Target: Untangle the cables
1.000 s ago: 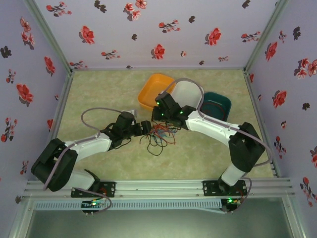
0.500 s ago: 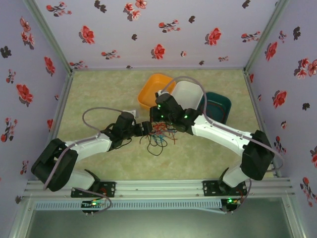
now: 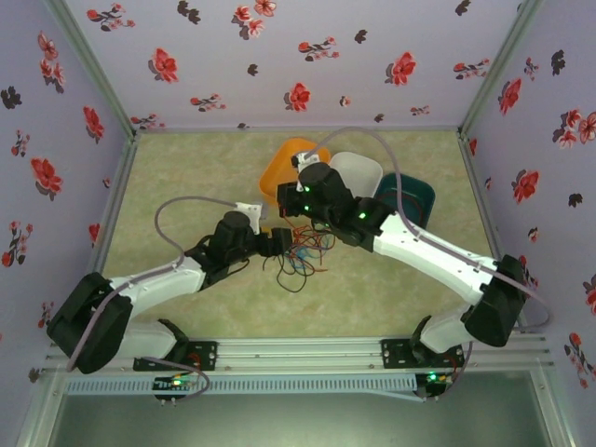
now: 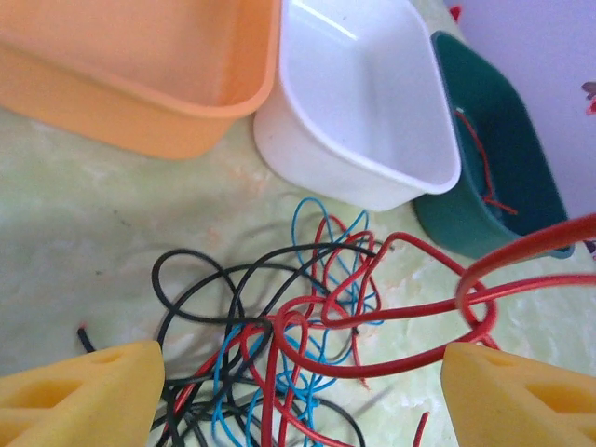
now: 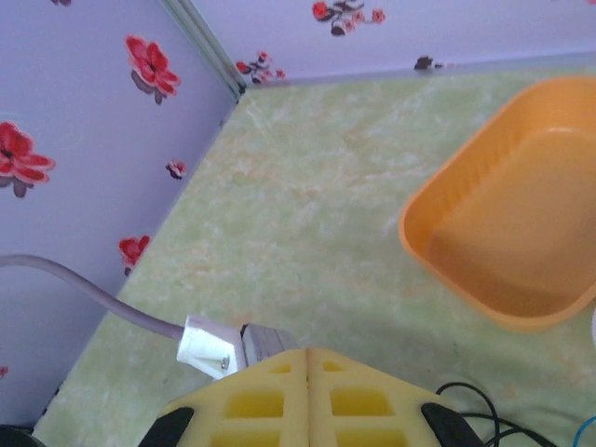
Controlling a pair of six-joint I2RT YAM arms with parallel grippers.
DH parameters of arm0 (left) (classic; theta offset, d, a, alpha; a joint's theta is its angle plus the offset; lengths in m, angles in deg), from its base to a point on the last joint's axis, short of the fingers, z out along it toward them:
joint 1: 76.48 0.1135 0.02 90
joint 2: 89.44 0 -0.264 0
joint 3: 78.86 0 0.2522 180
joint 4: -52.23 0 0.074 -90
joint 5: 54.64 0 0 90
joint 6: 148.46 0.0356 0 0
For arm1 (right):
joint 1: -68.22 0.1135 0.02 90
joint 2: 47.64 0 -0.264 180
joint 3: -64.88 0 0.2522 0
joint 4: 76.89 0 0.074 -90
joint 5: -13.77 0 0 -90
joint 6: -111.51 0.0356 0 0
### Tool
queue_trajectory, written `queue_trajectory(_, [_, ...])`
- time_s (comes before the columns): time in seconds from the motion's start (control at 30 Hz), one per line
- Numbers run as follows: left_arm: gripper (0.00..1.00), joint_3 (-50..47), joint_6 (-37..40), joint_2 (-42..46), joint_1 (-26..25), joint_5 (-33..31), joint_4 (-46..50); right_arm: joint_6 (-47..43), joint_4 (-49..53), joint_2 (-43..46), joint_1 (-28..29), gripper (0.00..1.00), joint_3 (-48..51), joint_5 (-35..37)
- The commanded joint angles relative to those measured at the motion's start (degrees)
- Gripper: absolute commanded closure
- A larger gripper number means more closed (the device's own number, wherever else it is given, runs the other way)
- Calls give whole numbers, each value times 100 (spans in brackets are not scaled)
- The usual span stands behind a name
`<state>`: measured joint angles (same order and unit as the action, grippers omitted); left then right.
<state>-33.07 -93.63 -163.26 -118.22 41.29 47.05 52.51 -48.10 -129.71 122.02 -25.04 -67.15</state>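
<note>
Left gripper [image 3: 279, 242] is reaching in low over the table [image 3: 186, 177], jaws standing wide apart. In its wrist view the yellow pads [image 4: 84, 396] are sitting at the bottom corners, with the cables [image 4: 307, 326] lying between and just ahead of them, ungripped. Red, black and blue strands are looping over each other in one tangle near table centre. One red loop is rising off the surface toward the right edge of that view. Right gripper [image 3: 283, 212] is sitting just beyond the tangle, beside the orange tray [image 3: 284, 158]. Its pads are pressing together with no gap; cannot tell whether any strand is pinched. White tray [image 3: 358, 172] and green tray [image 3: 410, 196] are sitting further right, a red strand lying inside the green one.
</note>
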Motion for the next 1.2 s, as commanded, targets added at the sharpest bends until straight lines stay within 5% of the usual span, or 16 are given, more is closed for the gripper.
queue_trajectory(0.0, [22,-148,218,125,-54,57,-480,-325,170,283,34,100,-240,384])
queue_trajectory(0.4, [49,-187,300,170,-116,49,-185,-724,555,591,41,100,-597,912])
queue_trajectory(0.67, [54,-328,247,143,-117,-48,-178,-981,789,658,34,100,-1012,822])
queue_trajectory(1.0, [38,-260,770,500,-121,-47,-167,-1183,1171,748,35,100,-1460,591])
queue_trajectory(1.17, [22,-206,1066,837,-116,-139,-61,-1383,1419,797,34,100,-1718,750])
